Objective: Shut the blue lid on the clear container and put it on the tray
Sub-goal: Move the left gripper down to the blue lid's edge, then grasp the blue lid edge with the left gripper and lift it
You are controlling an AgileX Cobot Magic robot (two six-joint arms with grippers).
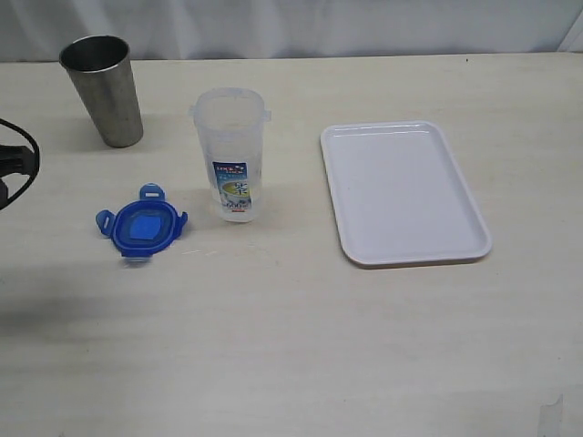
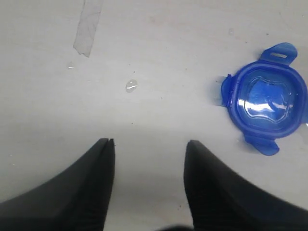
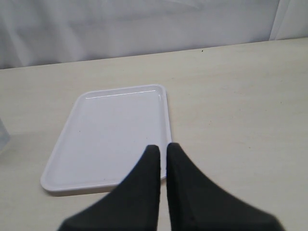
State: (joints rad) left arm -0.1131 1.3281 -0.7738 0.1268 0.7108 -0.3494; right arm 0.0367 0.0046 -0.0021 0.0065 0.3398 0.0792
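Note:
The blue lid (image 1: 141, 224) lies flat on the table, left of the clear container (image 1: 233, 156), which stands upright and uncovered. The white tray (image 1: 403, 192) lies to the right with nothing on it. In the left wrist view my left gripper (image 2: 150, 142) hangs open over bare table, with the blue lid (image 2: 266, 100) off to one side and nothing between the fingers. In the right wrist view my right gripper (image 3: 162, 147) is shut and empty, near a corner of the tray (image 3: 110, 136). Only part of the left gripper shows in the exterior view.
A tapered steel cup (image 1: 102, 89) stands at the back left. A dark cable loop (image 1: 18, 162) shows at the left edge. A strip of tape (image 2: 88, 26) and a water drop (image 2: 131, 85) mark the table near the left gripper.

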